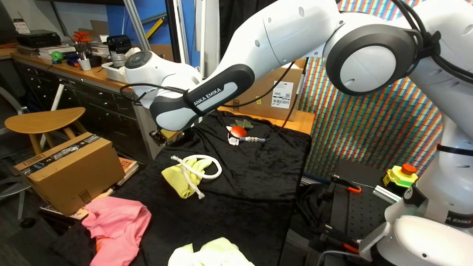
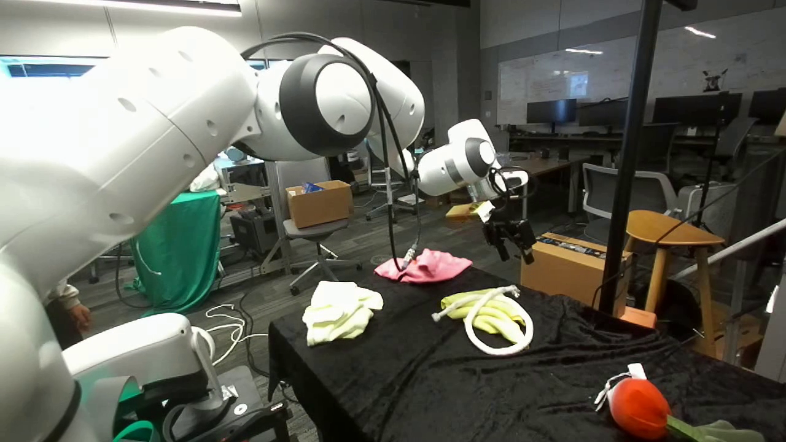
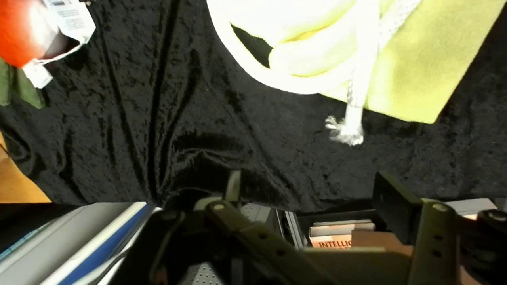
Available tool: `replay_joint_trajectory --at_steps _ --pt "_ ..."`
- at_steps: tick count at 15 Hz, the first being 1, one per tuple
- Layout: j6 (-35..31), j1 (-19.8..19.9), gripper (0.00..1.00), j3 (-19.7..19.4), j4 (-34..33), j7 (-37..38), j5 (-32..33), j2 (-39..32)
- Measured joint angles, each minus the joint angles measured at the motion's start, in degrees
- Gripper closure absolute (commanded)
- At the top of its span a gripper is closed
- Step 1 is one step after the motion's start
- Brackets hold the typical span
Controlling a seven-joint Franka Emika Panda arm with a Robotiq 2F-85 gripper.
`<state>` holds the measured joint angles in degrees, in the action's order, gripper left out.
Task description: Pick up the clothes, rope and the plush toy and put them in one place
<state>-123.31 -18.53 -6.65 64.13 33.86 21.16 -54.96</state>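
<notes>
Rope [image 2: 500,352] is seen looped over a folded yellow cloth [image 1: 174,178] at the middle of the black table cover [image 2: 405,380], so a gathering may be judged begun there; whether that spot is the chosen place cannot be told. By that reading, three things are yet to be brought over: as shown in an exterior view, a pink cloth [image 2: 437,266] is found on the far side, a pale lime cloth [image 2: 336,312] on the left, and a red plush toy [image 2: 640,408] near on the right, each apart from the others. Nothing is gripped: the gripper [image 3: 311,190] is seen with its fingers parted, held raised by the far edge. Counted: three cloths, one rope, one plush toy.
</notes>
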Motion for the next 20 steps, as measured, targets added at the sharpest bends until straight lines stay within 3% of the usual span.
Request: replay_joint_trajectory --at_steps 7,16,20 --pt "-2.2 -3.4 0.00 2.9 3.3 -6.7 0.0 2.8" --pt "-1.9 0.8 0.00 14.7 7.8 -29.6 -3.6 3.2" --pt "-1.8 1.6 0.00 16.8 9.9 -41.5 -6.2 3.1"
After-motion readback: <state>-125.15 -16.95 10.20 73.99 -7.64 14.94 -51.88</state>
